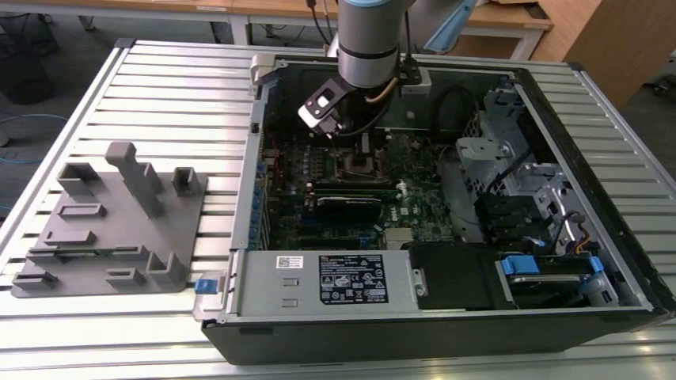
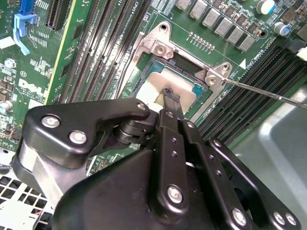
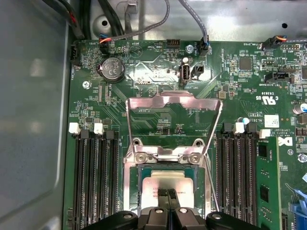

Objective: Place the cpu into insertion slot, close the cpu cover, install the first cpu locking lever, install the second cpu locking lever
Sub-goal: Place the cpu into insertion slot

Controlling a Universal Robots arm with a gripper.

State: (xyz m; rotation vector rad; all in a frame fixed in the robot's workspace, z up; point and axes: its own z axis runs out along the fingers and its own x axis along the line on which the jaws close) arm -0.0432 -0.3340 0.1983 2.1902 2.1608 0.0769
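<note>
end effector: black two-finger end effector [image 3: 168,194], fingertips closed together with nothing seen between them, tips right over the chip top; can't tell if touching
cpu: small flat square chip with a dull silver-tan metal top [image 3: 163,181], lying level in the socket directly under the end effector tips
insertion slot: square black-framed socket [image 3: 140,182] in the green board, around the cpu, straight below the end effector
cpu cover: thin silvery metal frame with a big square cut-out [image 3: 175,97], swung open and lying back over the board, beyond the socket from the end effector
lever: thin steel wire lever [image 2: 259,90], looks unlatched, just to one side of the end effector
cpu handling: likely light, rigid, slick top; socket pins underneath are fragile, so no sideways shove; hold by opposite edges
cover handling: likely light, stiff sheet metal that pivots at the hinge; best pushed at the free end bar
progress: cpu looks seated, cover not yet closed, lever not yet locked
</note>
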